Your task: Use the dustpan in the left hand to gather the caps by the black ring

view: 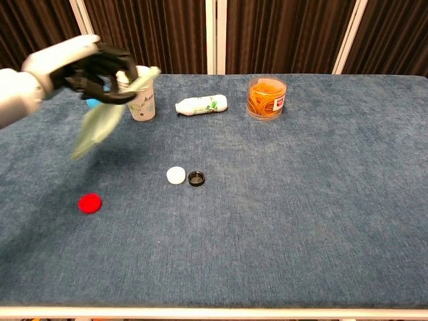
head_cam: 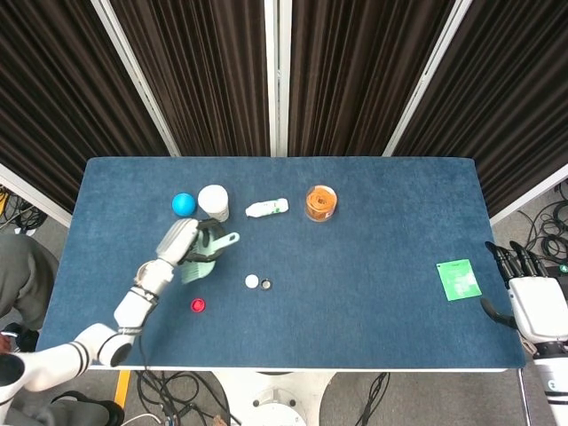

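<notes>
My left hand [head_cam: 189, 241] [view: 88, 66] grips the pale green dustpan [head_cam: 199, 265] [view: 105, 118] by its handle and holds it above the table, left of the caps. A white cap [head_cam: 252, 281] [view: 176, 175] lies right beside the black ring [head_cam: 265, 284] [view: 196, 178], on its left. The red cap [head_cam: 198, 304] [view: 89, 202] lies apart, farther left and nearer the front edge, below the dustpan's blade. My right hand [head_cam: 524, 282] rests off the table's right edge, fingers apart and holding nothing.
Along the back stand a blue ball [head_cam: 183, 204], a white cup [head_cam: 213, 201] [view: 142, 103], a lying white bottle [head_cam: 267, 208] [view: 201, 104] and an orange jar [head_cam: 320, 202] [view: 267, 97]. A green card [head_cam: 459, 279] lies near the right edge.
</notes>
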Action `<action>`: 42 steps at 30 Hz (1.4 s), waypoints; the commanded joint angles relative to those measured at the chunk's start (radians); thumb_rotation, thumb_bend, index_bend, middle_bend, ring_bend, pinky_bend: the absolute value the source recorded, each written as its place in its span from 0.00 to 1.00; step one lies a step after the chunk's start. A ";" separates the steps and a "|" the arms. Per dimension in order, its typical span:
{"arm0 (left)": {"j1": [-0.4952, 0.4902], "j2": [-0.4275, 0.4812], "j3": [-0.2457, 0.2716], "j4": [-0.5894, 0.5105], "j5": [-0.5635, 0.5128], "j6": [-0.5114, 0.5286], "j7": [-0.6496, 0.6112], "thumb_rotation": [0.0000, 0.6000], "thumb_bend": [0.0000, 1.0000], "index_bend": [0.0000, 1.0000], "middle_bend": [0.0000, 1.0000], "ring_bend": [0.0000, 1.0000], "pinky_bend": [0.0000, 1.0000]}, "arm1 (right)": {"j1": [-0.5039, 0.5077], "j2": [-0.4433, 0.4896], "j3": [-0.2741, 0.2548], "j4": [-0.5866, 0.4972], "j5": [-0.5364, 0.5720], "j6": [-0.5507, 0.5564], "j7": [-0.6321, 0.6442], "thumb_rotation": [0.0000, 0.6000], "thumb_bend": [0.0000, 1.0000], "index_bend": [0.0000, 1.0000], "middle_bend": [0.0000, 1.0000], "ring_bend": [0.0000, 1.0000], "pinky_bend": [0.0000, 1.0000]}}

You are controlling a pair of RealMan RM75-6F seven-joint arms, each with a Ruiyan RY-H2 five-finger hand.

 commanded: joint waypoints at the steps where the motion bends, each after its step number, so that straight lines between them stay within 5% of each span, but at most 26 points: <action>1: 0.068 0.016 0.009 -0.043 -0.031 0.055 0.056 1.00 0.38 0.54 0.61 0.65 0.88 | 0.007 0.001 0.003 -0.002 0.003 -0.008 -0.003 1.00 0.15 0.03 0.15 0.03 0.12; 10: 0.171 -0.049 0.060 -0.078 0.002 0.157 0.203 1.00 0.38 0.54 0.61 0.65 0.89 | 0.024 0.000 0.010 -0.012 0.017 -0.026 -0.022 1.00 0.15 0.03 0.15 0.03 0.12; 24: 0.227 -0.135 0.078 -0.089 0.033 0.161 0.287 1.00 0.38 0.54 0.61 0.65 0.89 | 0.023 0.004 0.007 -0.017 0.034 -0.027 -0.028 1.00 0.15 0.03 0.15 0.03 0.12; 42: 0.154 -0.293 -0.013 0.004 0.041 0.066 0.320 1.00 0.38 0.54 0.61 0.65 0.89 | 0.012 0.002 0.000 -0.008 0.026 -0.010 -0.009 1.00 0.15 0.03 0.15 0.03 0.12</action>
